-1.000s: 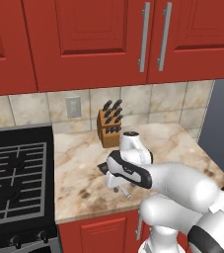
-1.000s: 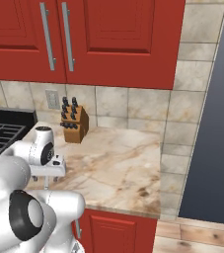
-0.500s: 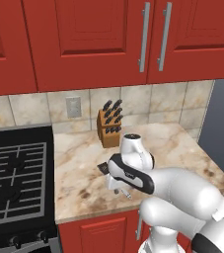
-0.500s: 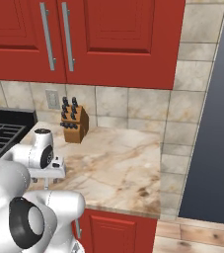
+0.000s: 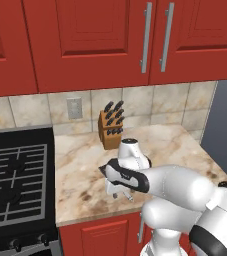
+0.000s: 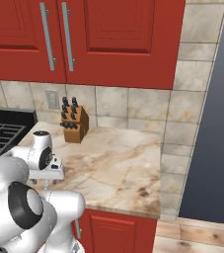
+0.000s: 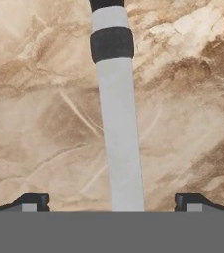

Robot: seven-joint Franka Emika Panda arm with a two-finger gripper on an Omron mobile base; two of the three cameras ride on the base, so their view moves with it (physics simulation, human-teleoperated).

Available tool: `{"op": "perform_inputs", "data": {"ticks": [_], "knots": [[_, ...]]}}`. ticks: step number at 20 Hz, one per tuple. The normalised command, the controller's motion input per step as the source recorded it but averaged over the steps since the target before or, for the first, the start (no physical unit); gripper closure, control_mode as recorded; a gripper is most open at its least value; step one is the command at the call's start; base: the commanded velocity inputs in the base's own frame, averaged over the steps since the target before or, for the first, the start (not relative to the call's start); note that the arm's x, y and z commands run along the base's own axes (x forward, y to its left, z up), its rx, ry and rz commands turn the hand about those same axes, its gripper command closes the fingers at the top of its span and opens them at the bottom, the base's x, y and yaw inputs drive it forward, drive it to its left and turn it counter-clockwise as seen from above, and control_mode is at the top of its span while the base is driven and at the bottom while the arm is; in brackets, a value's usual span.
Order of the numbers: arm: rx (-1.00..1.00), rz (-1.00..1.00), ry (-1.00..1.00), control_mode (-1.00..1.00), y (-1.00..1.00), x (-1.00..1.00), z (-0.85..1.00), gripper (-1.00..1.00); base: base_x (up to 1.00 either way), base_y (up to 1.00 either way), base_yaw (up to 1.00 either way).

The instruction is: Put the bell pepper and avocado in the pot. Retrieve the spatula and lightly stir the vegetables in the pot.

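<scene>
Spatula (image 7: 117, 128) flat on marble counter (image 7: 39, 123), centred between wide-open gripper (image 7: 112, 200) fingertips (image 7: 32, 200), not grasped.

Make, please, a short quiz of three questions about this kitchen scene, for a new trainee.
1. True or false: the gripper is shut on the grey handle.
2. Where does the knife block stand? A) on the stove B) on the counter against the tiled wall C) inside a cabinet
3. Fill in: in the hand view, the grey handle lies on the marble ____, between the two fingertips.

Key: 1 false, the jaws are wide open, one on each side of the handle. 2 B. 3 counter.
</scene>
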Motion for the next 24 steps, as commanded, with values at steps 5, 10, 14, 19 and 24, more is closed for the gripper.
{"op": "perform_inputs", "data": {"ticks": [5,10,14,19,24], "knots": [[0.0,0.0,0.0,-1.0,0.0,0.15,-0.44,-1.0,0.0,0.0,0.0],[0.0,0.0,0.0,-1.0,0.0,0.02,-0.34,-1.0,0.0,0.0,0.0],[0.0,0.0,-0.03,-1.0,0.0,-0.14,-0.09,-1.0,0.0,0.0,0.0],[0.0,0.0,-0.04,-1.0,0.0,-0.12,0.0,-1.0,0.0,0.0,0.0],[0.0,0.0,0.0,-1.0,0.0,0.0,0.0,-1.0,0.0,0.0,0.0]]}}
